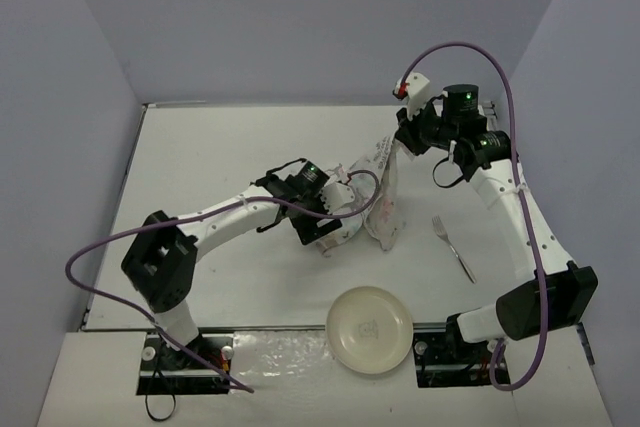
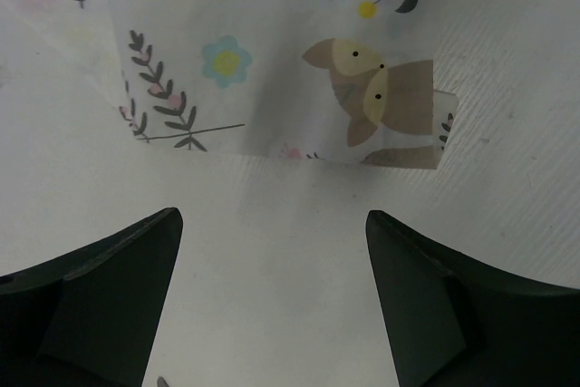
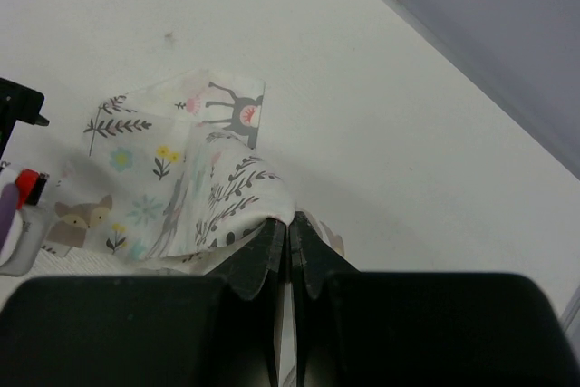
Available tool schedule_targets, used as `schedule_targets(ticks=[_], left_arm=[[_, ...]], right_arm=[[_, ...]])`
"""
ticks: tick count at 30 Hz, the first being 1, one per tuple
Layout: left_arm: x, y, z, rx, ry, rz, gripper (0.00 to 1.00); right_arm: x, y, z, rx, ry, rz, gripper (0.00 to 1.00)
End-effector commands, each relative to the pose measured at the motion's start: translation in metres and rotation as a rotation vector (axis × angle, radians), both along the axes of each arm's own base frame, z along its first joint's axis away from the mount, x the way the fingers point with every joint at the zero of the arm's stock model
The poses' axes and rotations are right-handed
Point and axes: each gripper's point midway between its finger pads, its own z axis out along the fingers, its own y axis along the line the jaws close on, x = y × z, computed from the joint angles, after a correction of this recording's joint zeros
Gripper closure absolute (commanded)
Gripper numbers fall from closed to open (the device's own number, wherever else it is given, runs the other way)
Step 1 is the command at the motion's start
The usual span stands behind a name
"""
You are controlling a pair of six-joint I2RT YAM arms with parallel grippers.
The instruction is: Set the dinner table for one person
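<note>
While the right gripper (image 3: pixel 288 235) pinches one floral white cloth placemat (image 1: pixel 385 199) and the left gripper (image 2: pixel 272 217) gapes beside its edge, one round cream plate (image 1: pixel 369 328) and one metal fork (image 1: pixel 453 248) lie on the matte-white dinner table (image 1: pixel 220 142).

A matte white table (image 1: pixel 220 147) forms the floor of a three-sided booth. The back wall (image 1: pixel 300 27), left wall (image 1: pixel 50 147) and right wall (image 1: pixel 600 97) are plain, flat panels in pale lavender-grey. The back wall meets the table's far edge along a straight, thin dark seam, and the side walls run along its left and right edges toward the near side. The light is soft and even, and shadows on the table are faint and blurred. Up close, the left wrist view shows a fine ribbed grain in the tabletop. In the right wrist view, a wall meets the table along a narrow pale strip.
</note>
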Motion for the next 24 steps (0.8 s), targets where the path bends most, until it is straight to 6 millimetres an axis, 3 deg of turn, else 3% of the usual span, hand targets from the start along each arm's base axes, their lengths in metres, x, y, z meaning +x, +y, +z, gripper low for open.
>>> schedule_targets(ticks=[1,6,10,24], left_arm=[[0.009,-0.015,0.008,-0.025,-0.091,0.023,0.2],[0.018,-0.009,-0.008,0.005,-0.128,0.084,0.19],[0.014,-0.016,-0.009,-0.02,-0.103,0.084,0.19],[-0.019,-0.07,-0.012,-0.044,-0.047,0.055,0.18]], right_arm=[[0.006,-0.008,0.014,-0.018,-0.091,-0.024,1.0],[0.006,-0.015,0.013,-0.03,-0.101,-0.043,1.0],[0.005,-0.018,0.014,-0.024,-0.105,-0.052,1.0],[0.003,-0.028,0.009,-0.015,-0.109,-0.08,1.0]])
